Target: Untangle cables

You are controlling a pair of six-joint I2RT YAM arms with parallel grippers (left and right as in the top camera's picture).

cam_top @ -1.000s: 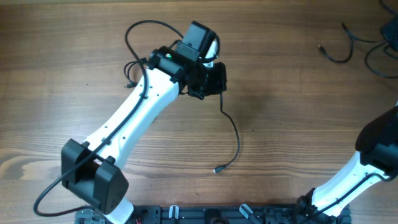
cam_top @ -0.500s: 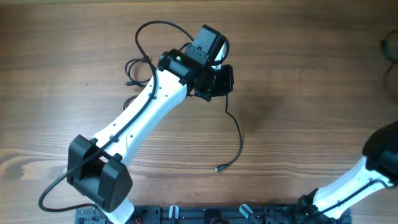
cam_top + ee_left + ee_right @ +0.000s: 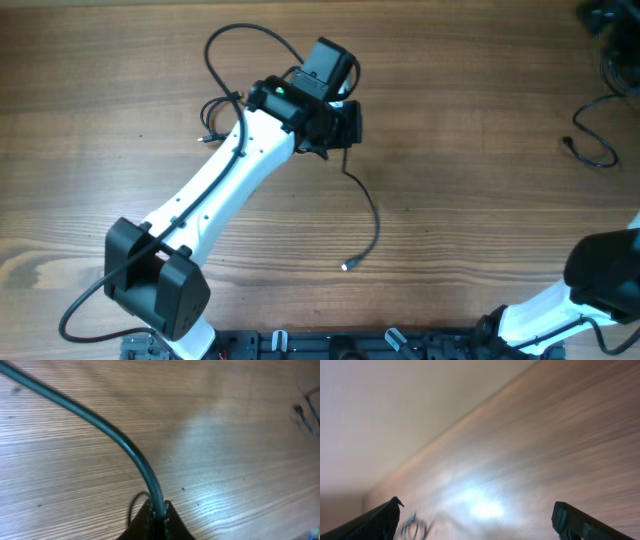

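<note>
Left gripper pinched shut on thin black cable with silvery plug, centre frame.
Right gripper wide apart, empty.
Second black cable at right edge.
Risk: thin cord slipping from pinch, or a pull dragging small black cord curl at upper left.
Brown wood-grain tabletop, glare patch; pale blurred wall beyond.

The right gripper has been opened wide. The loose cable, seen before near the top right of the table, is now found lower, by the right edge. The held cable has been shifted a little leftward with the left gripper.
</note>
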